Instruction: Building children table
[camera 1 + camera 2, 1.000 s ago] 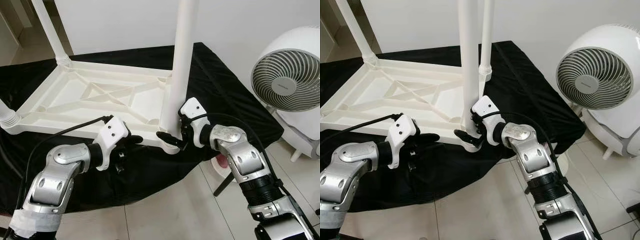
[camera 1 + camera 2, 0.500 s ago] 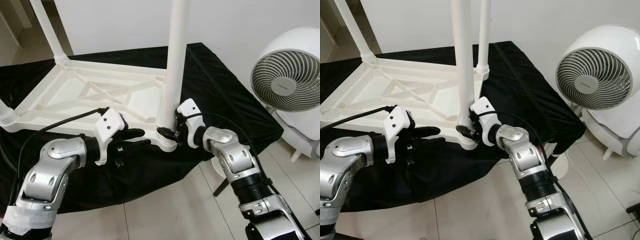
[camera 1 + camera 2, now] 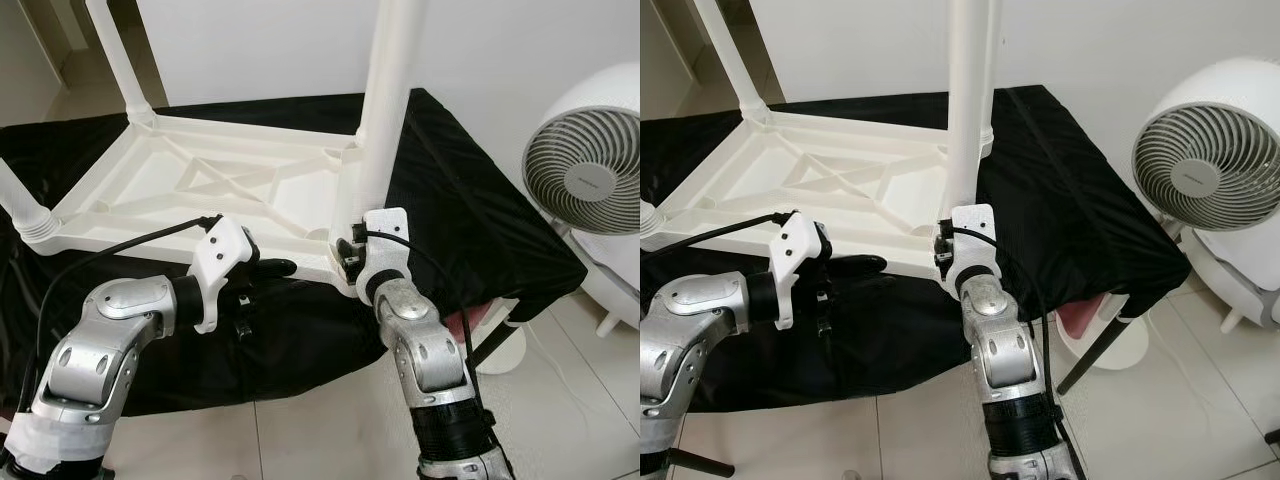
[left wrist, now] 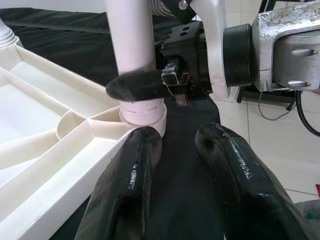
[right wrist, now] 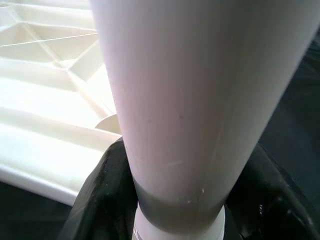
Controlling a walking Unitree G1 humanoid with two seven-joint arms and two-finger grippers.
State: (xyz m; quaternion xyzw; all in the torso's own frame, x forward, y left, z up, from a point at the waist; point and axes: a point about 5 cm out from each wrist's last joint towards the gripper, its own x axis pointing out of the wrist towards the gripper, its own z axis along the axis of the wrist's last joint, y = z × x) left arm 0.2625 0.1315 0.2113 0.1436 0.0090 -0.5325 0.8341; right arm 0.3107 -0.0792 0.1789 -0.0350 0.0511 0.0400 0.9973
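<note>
At the upturned table's point(image 3: 200, 180) near corner, right claw point(image 4: 150, 85) clamps the leg point(image 3: 385, 110) — left claw point(image 3: 262, 270) parted.

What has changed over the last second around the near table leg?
The right arm has swung in front of the robot, so its forearm now runs straight out to the near leg instead of reaching in from the right. The right gripper stays clamped on the leg just above its socket. The left gripper still hovers open beside the tabletop edge. The camera shifted slightly.
</note>
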